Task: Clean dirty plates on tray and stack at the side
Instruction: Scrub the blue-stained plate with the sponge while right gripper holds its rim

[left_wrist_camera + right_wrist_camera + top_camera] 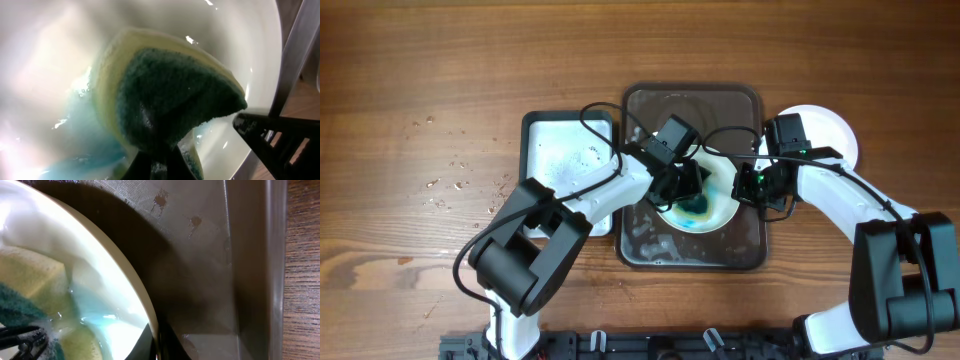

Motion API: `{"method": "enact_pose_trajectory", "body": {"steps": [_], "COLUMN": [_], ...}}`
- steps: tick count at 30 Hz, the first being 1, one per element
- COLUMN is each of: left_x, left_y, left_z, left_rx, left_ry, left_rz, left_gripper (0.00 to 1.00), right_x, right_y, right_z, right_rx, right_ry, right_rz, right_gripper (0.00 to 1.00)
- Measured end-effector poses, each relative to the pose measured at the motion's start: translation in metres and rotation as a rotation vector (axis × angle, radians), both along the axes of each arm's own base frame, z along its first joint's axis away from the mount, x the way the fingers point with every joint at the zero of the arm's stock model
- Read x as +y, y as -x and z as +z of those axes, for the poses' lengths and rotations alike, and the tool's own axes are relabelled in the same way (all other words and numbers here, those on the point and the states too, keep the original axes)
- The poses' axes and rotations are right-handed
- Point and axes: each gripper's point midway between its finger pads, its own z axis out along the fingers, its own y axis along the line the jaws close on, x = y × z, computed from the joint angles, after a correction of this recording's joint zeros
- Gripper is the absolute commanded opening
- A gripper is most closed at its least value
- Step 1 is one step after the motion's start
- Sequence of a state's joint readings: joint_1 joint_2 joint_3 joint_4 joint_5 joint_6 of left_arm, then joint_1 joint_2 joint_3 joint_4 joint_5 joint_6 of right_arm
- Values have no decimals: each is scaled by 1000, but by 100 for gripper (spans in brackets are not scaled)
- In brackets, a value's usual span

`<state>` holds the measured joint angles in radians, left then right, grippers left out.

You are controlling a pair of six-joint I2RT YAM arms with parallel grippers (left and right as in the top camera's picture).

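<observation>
A white plate (720,205) with blue soapy liquid lies in the dark brown tray (745,250). My left gripper (688,188) is shut on a green and yellow sponge (175,95) and presses it on the plate's inside (45,65). My right gripper (752,185) is shut on the plate's right rim (145,305); the rim sits between its fingers (157,347). The sponge also shows in the right wrist view (30,280). A clean white plate (830,135) lies on the table right of the tray.
A white rectangular tray (545,135) with wet specks stands left of the brown tray. Crumbs (445,185) lie on the wood at the left. The brown tray's wet floor and raised wall (250,270) are right of the held plate.
</observation>
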<state>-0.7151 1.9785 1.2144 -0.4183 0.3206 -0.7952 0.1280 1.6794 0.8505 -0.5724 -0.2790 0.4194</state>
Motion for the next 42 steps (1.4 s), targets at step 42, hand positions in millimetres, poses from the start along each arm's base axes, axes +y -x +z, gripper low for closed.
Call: {"method": "enact_pose_trajectory", "body": {"steps": [42], "left_x": [34], "left_y": [1], "left_z": [-6], "left_rx": [-103], "left_ry": [-253], "left_rz": [-160], "left_gripper": [4], "right_x": [2], "right_y": [1], "right_z": [1], "right_rx": [10], "right_ry": [3], "right_rz": [6], "right_gripper": [4]}}
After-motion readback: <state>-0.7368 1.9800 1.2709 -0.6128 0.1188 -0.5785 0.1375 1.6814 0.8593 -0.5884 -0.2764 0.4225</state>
